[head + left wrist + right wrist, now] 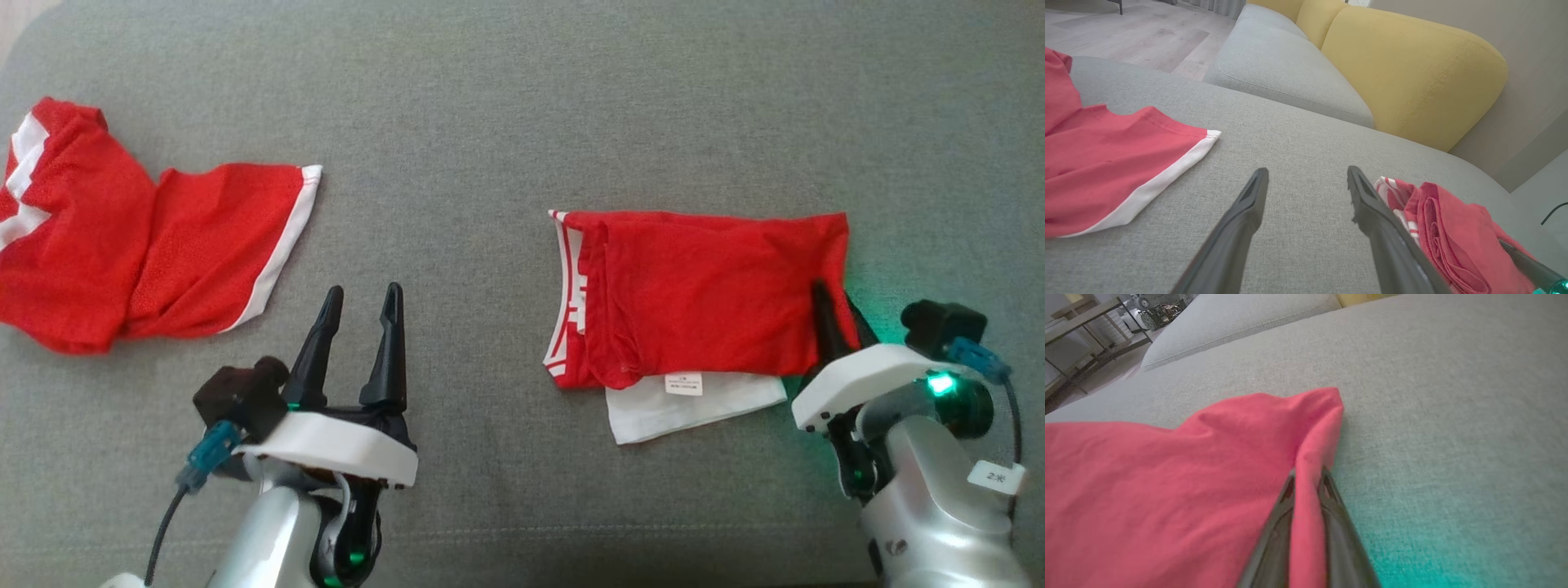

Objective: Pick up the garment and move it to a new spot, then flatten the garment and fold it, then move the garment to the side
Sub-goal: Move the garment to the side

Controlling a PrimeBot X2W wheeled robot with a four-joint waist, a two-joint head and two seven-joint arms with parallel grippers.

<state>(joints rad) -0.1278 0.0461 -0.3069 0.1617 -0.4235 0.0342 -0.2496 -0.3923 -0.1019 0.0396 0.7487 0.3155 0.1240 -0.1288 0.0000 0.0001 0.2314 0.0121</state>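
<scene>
**Slide the folded garment aside without spoiling the fold**

In the head view, you are pinching the folded garment (702,286) at its right edge with the right tool (833,298). The garment is lying right of centre on the sofa seat (490,122), with a white layer (694,404) poking out at its near edge. Your left tool (365,290) is hovering with its fingers spread, holding nothing, between this garment and a second garment (122,245) that is lying rumpled at the far left. By my reading you are starting the move to the side. A pull from one edge is likely to open the fold, so be dragging low and slowly.

In the left wrist view, the left tool (1307,171) is pointing at bare seat, with the folded garment's striped end (1392,196) just beside its finger. Consider gripping that end too.

In the right wrist view, the right tool (1307,473) is clamping a raised ridge of red cloth. I cannot tell how many layers it is catching.

No container is involved here: both garments are lying straight on the seat.
</scene>
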